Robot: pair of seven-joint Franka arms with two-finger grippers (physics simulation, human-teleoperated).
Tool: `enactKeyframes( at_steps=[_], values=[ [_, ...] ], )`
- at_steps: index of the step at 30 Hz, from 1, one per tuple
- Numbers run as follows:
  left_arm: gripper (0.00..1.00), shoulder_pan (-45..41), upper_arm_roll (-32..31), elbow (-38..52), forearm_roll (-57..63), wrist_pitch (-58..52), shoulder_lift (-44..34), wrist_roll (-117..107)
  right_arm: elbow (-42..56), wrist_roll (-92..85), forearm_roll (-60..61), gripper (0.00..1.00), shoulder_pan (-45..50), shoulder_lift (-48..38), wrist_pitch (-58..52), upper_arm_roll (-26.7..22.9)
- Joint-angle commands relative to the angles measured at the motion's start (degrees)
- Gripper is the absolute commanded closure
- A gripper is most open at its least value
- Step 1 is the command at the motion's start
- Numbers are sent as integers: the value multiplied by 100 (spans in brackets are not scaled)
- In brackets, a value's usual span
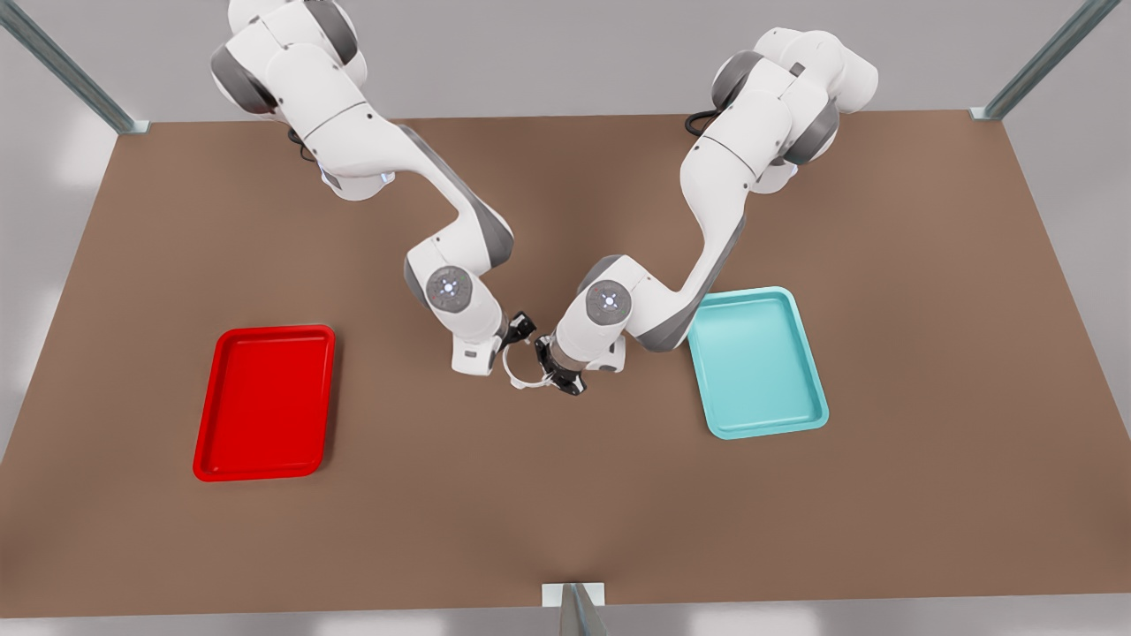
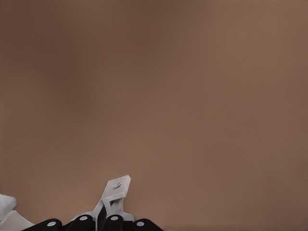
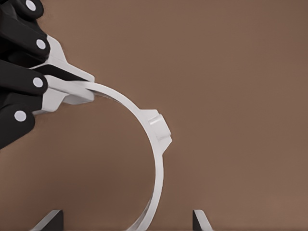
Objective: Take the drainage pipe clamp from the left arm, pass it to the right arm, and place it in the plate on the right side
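Observation:
The drainage pipe clamp, a thin white half-ring, hangs over the middle of the brown table between the two grippers. My left gripper, on the arm at the front view's right, is shut on one tabbed end of it. In the right wrist view that gripper pinches the clamp at its far end. My right gripper, on the arm at the front view's left, is open with the clamp's other end passing between its fingers. The red plate lies empty at the front view's left.
A teal tray lies empty at the front view's right, close under the left arm's elbow. The brown table has metal frame posts at its far corners and one at the middle of the near edge.

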Motion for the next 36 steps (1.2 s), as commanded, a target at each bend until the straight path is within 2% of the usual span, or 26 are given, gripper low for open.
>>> enactKeyframes(
  at_steps=[1, 11, 12, 13, 14, 15, 16, 19, 20, 21, 28, 30, 31, 32, 33, 34, 36],
  values=[
    [79, -1, -1, 3, 23, 1, -8, -1294, 7, 0, 15, 0, 11, 52, 103, 1],
    [79, -1, -1, 3, 32, -8, -8, -1285, 315, 9, 6, 0, 11, 342, 164, 1],
    [79, -1, -1, 3, 32, -8, -8, -1285, 315, 9, 6, 7, 11, 351, 173, 1],
    [79, -1, -1, 3, 32, -8, 0, -1285, 315, 9, 6, 32, 11, 351, 164, 1],
    [79, -1, -1, 3, 32, -8, 0, -1285, 315, 9, 15, 52, 11, 351, 164, 10],
    [79, -1, -1, 3, 32, 1, 9, -1285, 315, 9, 15, 68, 11, 351, 164, 10],
    [79, -1, 8, 3, 32, 1, 9, -1285, 315, 17, 15, 79, 2, 351, 164, 10],
    [79, -1, 8, 3, 32, 1, 9, -1285, 323, 9, 6, 79, -7, 351, 156, 1],
    [75, -1, 8, 3, 49, -8, 9, -1277, 350, 9, 6, 79, -7, 351, 156, 10],
    [0, 8, 8, 3, 49, -34, 9, -1277, 350, 9, 6, 79, -15, 351, 156, 1],
    [0, 78, 8, 3, -21, -508, -298, -1268, 367, -18, 6, 79, -33, 351, 147, 1],
    [0, 96, 8, 3, -30, -930, -474, -1268, 367, -53, 6, 79, -59, 342, 129, 1],
    [0, 447, -27, 47, -310, -1824, -720, -629, 359, -79, 15, 79, -68, 342, 112, -8],
    [0, 1290, -238, 872, -540, -3793, -756, 2032, 358, -97, 6, 79, -138, 334, 94, -8],
    [0, 1993, -185, 1673, -540, -4762, -747, 4749, 358, -97, 15, 79, -226, 342, 85, -17],
    [0, 2477, -203, 1779, -356, -4885, -756, 6710, 332, -106, -20, 79, -367, 351, 76, -34],
    [0, 2908, -203, 2007, -144, -5052, -791, 9944, 306, -317, -64, 79, -762, 220, -301, -104]
  ],
)
